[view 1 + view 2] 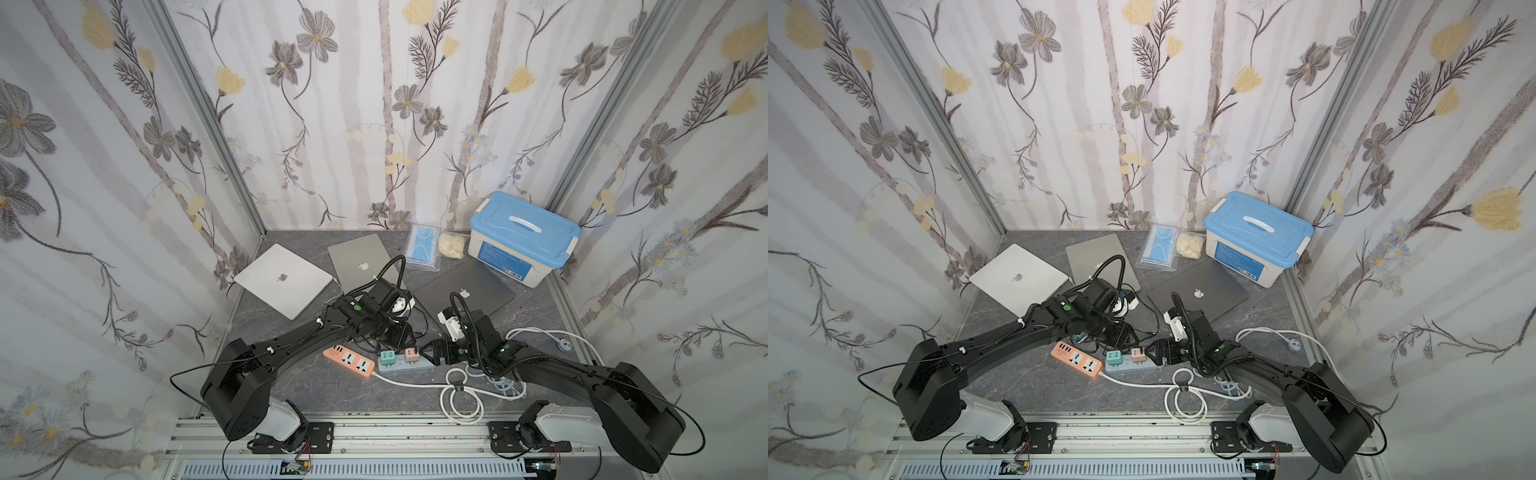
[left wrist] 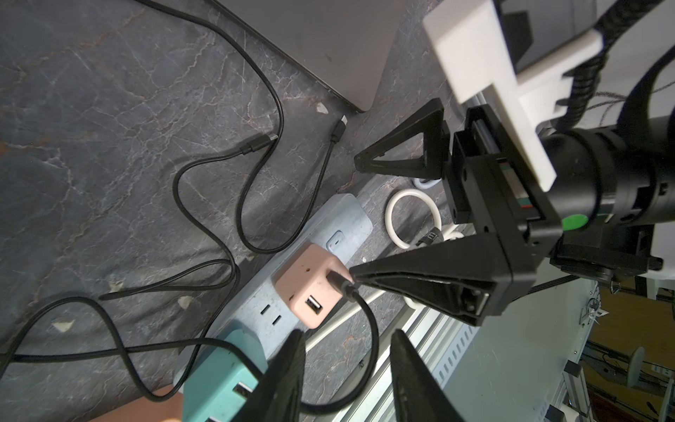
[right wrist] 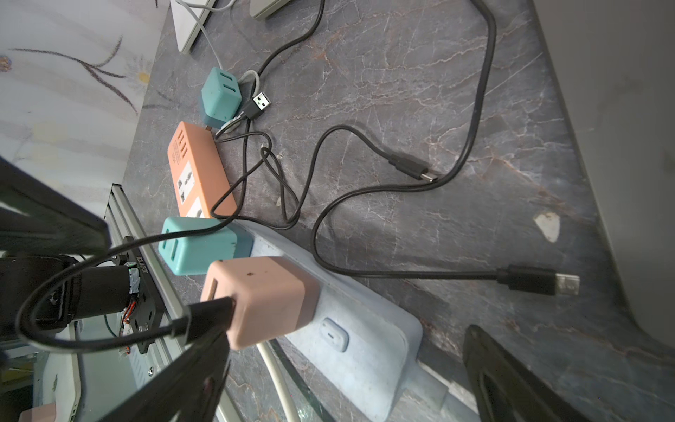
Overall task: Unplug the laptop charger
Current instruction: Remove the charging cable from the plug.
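Left of centre, the left gripper (image 2: 347, 339) hangs half-spread and empty beside the teal charger (image 3: 201, 248). Just right of it, the pink charger (image 3: 263, 296) sits plugged into the grey-blue power strip (image 3: 365, 347), just ahead of one finger of the wide-spread right gripper (image 3: 345, 330).

Risk: one finger lies against the black cable plug (image 3: 208, 310), so a squeeze may catch that instead of the cube. Nothing pins the strip, so it may lift with the pull.

Teal charger crowds the left side. White cord (image 1: 461, 399) loops at near right.

Black jointed left arm (image 1: 291, 345) reaches from seven o'clock toward centre, black left gripper (image 2: 349, 380) jaws partly apart. Black jointed right arm (image 1: 561, 368) reaches from five o'clock, black right gripper (image 2: 356, 215) jaws spread wide.
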You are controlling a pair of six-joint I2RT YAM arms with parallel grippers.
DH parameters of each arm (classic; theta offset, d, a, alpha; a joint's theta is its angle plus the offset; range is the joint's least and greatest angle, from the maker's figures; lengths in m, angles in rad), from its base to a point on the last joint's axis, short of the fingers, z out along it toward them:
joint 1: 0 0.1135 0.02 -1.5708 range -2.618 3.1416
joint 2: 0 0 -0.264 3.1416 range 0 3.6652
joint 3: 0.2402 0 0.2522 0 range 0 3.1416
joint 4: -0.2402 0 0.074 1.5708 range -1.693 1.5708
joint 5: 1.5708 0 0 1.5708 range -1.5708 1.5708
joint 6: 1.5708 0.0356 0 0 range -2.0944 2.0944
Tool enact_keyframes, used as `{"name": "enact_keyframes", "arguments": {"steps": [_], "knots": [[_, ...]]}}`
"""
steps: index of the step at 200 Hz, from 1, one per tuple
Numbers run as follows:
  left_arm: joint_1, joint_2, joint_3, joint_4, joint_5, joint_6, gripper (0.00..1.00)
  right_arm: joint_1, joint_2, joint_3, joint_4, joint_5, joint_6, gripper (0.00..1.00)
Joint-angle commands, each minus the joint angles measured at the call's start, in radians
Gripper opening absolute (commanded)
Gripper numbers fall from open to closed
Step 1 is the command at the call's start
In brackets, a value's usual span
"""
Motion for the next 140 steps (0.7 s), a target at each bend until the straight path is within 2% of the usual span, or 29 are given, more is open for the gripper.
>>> {"name": "enact_keyframes", "arguments": {"steps": [1,71,98,119,140], "knots": [[-0.002,0.010,-0.001,0.003,0.001,0.022,0.42,0.000,0.022,0.004,0.060,-0.021,0.008,1.00],[-0.011,0.031,0.000,0.001,0.004,0.035,0.40,0.001,0.059,0.004,0.060,-0.011,0.012,1.00],[-0.015,0.034,-0.005,0.009,0.013,0.034,0.34,0.001,0.064,0.009,0.027,0.011,0.002,1.00],[-0.016,0.032,-0.003,0.009,0.020,0.034,0.22,0.002,0.077,0.018,0.001,0.025,-0.008,1.00],[-0.016,0.026,0.001,0.010,0.021,0.034,0.17,0.002,0.085,0.022,-0.012,0.033,-0.013,1.00]]}}
